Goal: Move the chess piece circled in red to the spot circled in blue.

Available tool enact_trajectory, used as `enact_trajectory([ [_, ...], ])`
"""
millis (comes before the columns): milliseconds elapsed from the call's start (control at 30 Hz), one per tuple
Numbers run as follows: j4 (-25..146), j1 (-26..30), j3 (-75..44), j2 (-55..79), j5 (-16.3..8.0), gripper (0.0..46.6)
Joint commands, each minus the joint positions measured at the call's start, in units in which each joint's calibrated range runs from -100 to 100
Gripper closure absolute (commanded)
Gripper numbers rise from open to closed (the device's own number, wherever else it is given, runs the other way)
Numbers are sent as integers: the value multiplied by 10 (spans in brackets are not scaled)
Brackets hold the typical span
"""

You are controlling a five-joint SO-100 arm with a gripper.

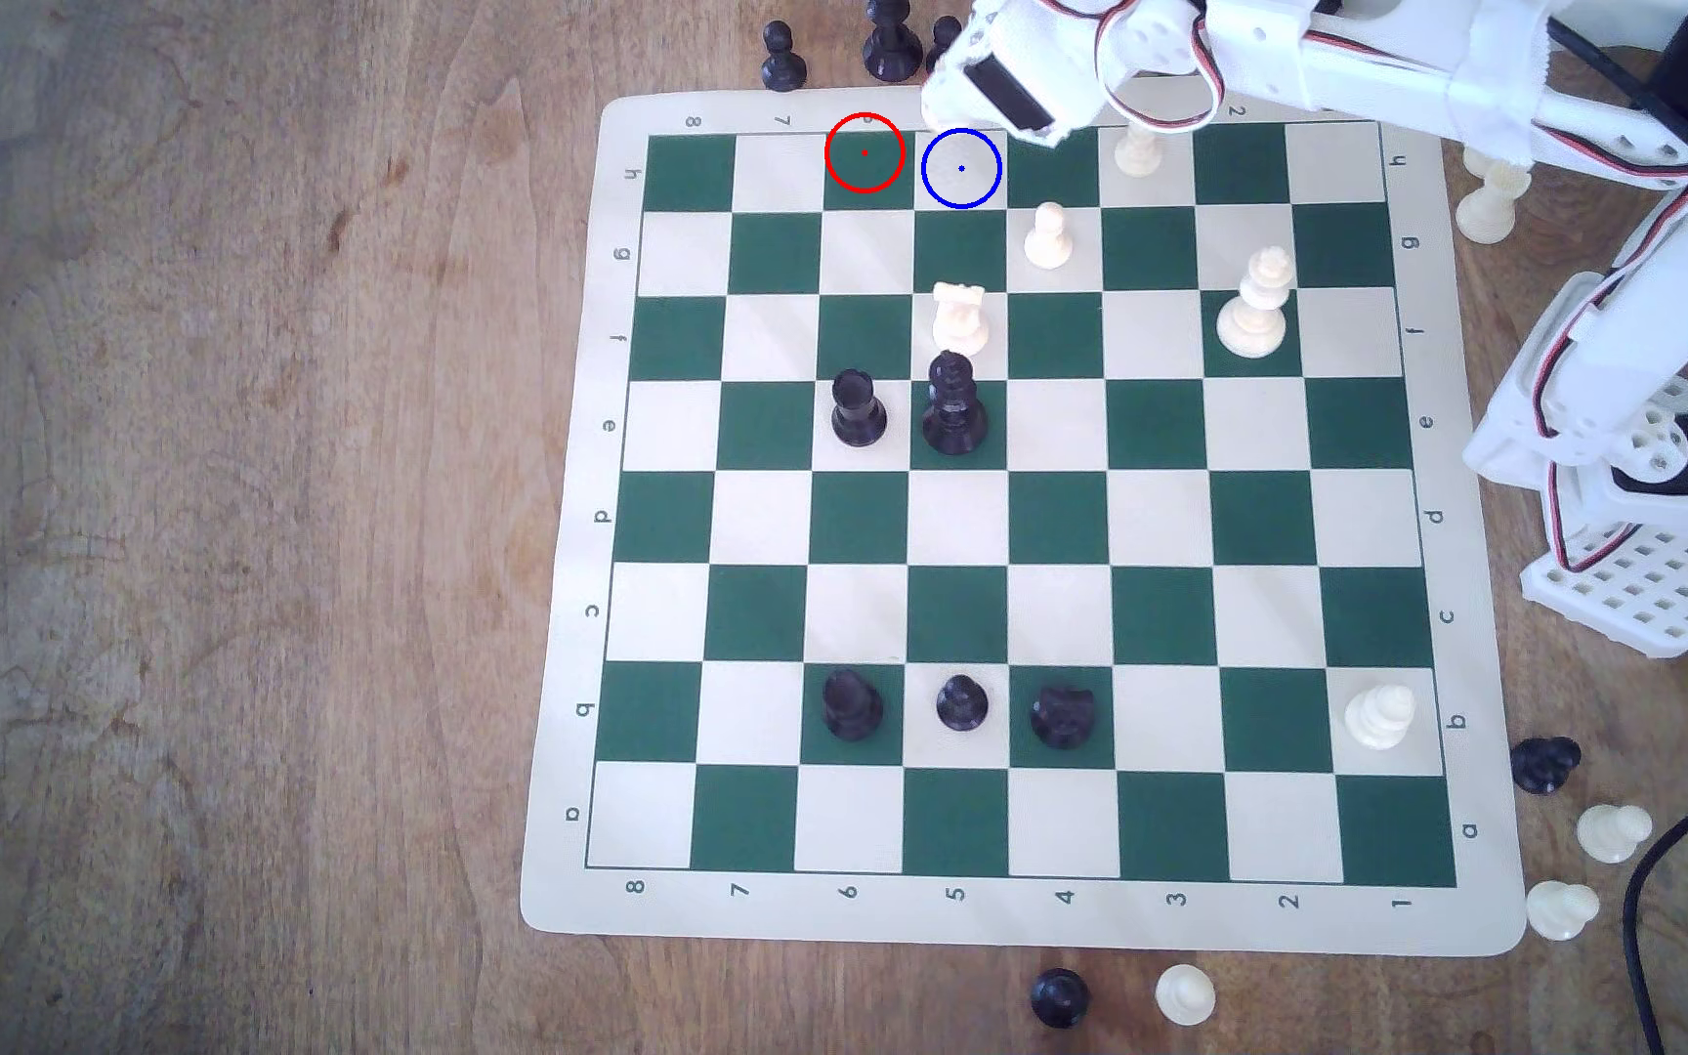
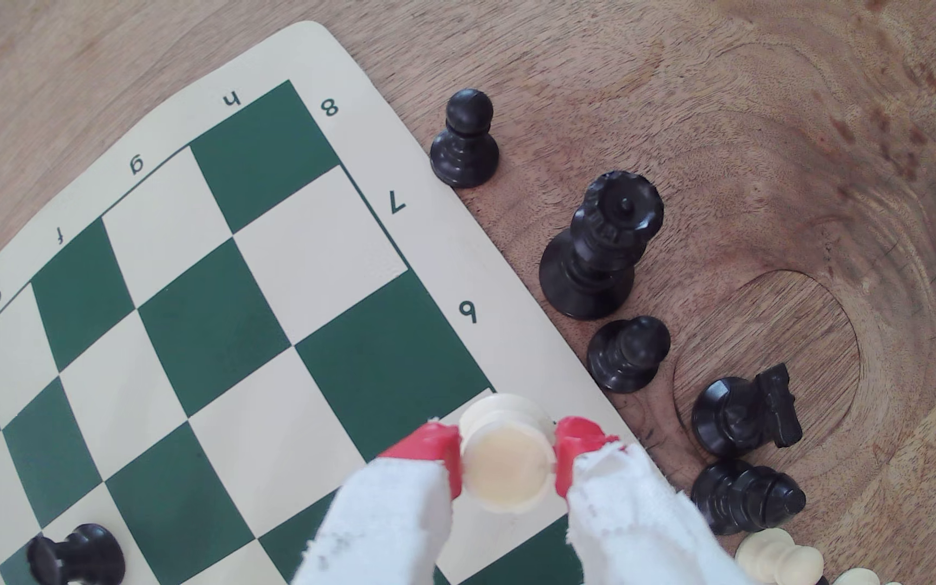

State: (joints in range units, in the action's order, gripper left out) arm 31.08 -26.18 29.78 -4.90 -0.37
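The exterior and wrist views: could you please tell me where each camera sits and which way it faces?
Exterior view: above the table, looking down on the whole chessboard; the white arm extends in from the exterior view's right toward the blue-ringed square.
Wrist view: on the wrist, looking down past the end effector, shut on a cream chess piece, at the board's edge.
Shared: the board's h8 corner and the black pawn beside it.

My arm (image 1: 1429, 61) is white printed plastic with black servo blocks, looped red, white and black wires, and a perforated white base. My gripper (image 2: 508, 450) has red fingertips (image 2: 426, 444) below fingers wrapped in frayed white cloth.
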Motion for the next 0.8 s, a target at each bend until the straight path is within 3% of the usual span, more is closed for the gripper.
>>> enact_trajectory([
  [0, -13, -1, -7, -3, 1, 464],
  [767, -18, 5, -17, 48, 2, 456],
])
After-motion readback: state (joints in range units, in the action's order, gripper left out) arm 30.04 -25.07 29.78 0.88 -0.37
